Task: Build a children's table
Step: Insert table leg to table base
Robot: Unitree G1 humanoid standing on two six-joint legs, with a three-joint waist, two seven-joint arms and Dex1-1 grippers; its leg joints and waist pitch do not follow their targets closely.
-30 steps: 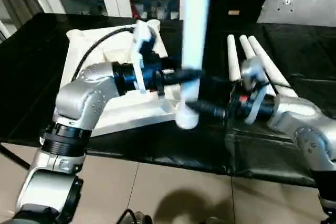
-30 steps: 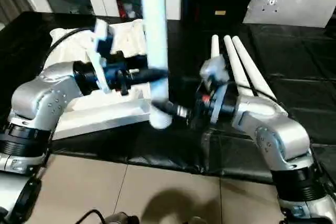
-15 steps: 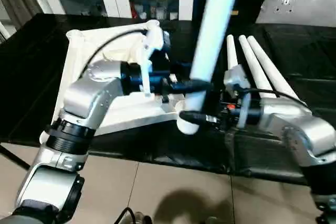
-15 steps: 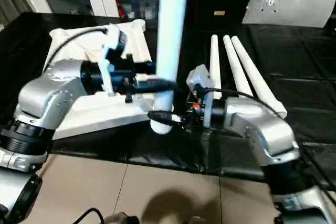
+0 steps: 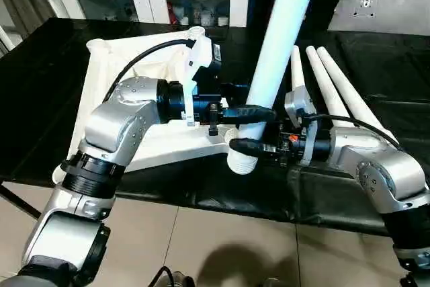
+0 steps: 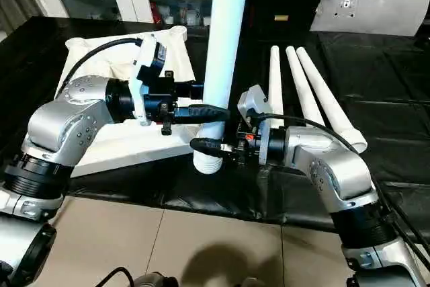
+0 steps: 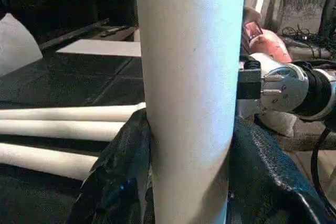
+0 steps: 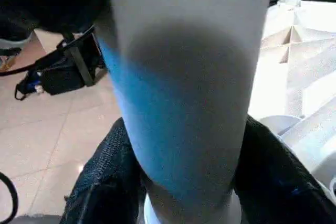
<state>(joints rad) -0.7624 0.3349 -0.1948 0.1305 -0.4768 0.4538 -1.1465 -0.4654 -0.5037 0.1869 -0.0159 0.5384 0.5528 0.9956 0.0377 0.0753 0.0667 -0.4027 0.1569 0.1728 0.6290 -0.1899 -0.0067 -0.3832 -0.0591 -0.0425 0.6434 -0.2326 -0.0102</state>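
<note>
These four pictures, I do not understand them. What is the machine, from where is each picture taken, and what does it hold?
It is a humanoid robot with two silver arms. Two pictures come from cameras on its head, looking down at a black work surface. The other two come from a camera on each wrist, looking along that gripper's black fingers. The left gripper and the right gripper both clamp one white leg, nearly upright, the left one higher on it. The table top lies underside up on the robot's left. Three more legs lie side by side on its right.
</note>
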